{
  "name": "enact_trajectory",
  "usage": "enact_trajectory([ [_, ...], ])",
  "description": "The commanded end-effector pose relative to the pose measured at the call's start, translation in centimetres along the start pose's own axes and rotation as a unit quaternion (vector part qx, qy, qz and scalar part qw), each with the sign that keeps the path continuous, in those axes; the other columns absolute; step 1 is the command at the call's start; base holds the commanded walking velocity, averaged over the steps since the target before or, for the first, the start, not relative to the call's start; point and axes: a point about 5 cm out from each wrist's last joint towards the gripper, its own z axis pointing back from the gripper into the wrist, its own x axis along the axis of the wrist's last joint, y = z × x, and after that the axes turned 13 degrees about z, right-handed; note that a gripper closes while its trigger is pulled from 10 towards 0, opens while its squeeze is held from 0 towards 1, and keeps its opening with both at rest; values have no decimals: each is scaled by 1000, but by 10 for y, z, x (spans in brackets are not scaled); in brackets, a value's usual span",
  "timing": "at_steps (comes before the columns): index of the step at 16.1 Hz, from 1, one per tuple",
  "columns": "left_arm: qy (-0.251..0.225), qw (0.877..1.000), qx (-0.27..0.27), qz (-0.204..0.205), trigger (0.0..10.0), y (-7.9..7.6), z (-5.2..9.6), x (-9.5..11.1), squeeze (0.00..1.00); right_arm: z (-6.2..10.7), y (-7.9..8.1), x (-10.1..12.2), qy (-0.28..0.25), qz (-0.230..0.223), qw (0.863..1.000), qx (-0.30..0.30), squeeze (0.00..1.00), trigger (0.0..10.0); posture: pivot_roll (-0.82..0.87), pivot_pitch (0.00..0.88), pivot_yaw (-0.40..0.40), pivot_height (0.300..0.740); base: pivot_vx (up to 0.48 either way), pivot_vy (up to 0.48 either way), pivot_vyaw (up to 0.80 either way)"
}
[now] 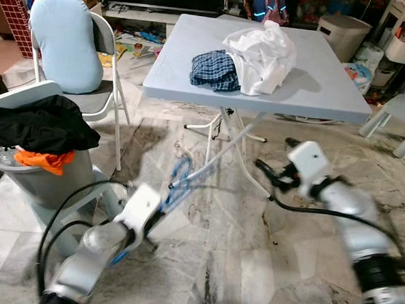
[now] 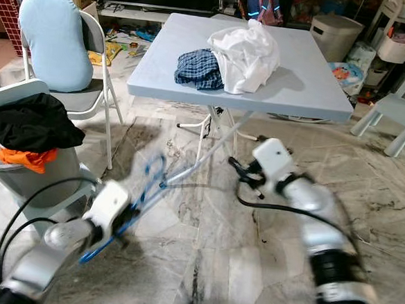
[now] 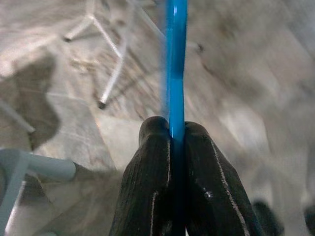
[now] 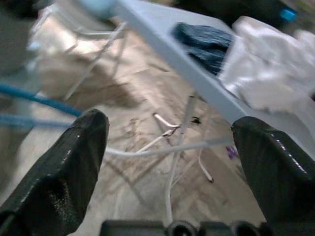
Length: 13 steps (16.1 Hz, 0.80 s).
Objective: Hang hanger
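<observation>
Your left end effector (image 3: 176, 147) is clamped on the blue hanger (image 1: 178, 181), its two black fingers (image 3: 147, 177) pressed flat against the thin plastic bar. The hanger juts forward and up from that end effector, low over the marble floor (image 1: 250, 267), with its blurred far end just short of the folding legs under the surface (image 1: 318, 83).

Your right end effector (image 4: 170, 147) stands wide open and holds nothing. It sits across from the left one, with the hanger's blue bars just beyond one fingertip (image 4: 91, 128) and the surface edge above and ahead.

No rail or hook to hang on is visible near either end effector, so I judge you have some way to carry it. The grip is narrow, on a slim bar: a quick swing could make the hanger pivot or slip between the pads. Its far end could also snag the legs ahead of the left end effector.
</observation>
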Motion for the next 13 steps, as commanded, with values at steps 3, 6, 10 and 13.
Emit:
enact_trajectory([
  [3, 25, 987, -68, -141, 10000, -9, 3, 3, 0, 20, 10, -10, 25, 166, 959, 228, 0, 10000, 72, 13, -49, 740, 0, 0, 0],
  [6, 16, 977, -84, -196, 10000, -19, -2, 10, 0, 23, 19, -13, 28, 178, 936, 303, 0, 10000, 74, 16, -58, 740, 0, 0, 0],
  [10, 5, 963, -118, -244, 10000, -45, -10, 10, 0, 13, 42, -13, 14, 191, 915, 355, 0, 10000, 80, 24, -69, 740, 0, 0, 0],
  [13, -13, 957, -116, -265, 10000, -53, -17, 17, 0, 3, 57, -4, -13, 200, 901, 385, 0, 10000, 82, 23, -82, 740, 0, 0, 0],
])
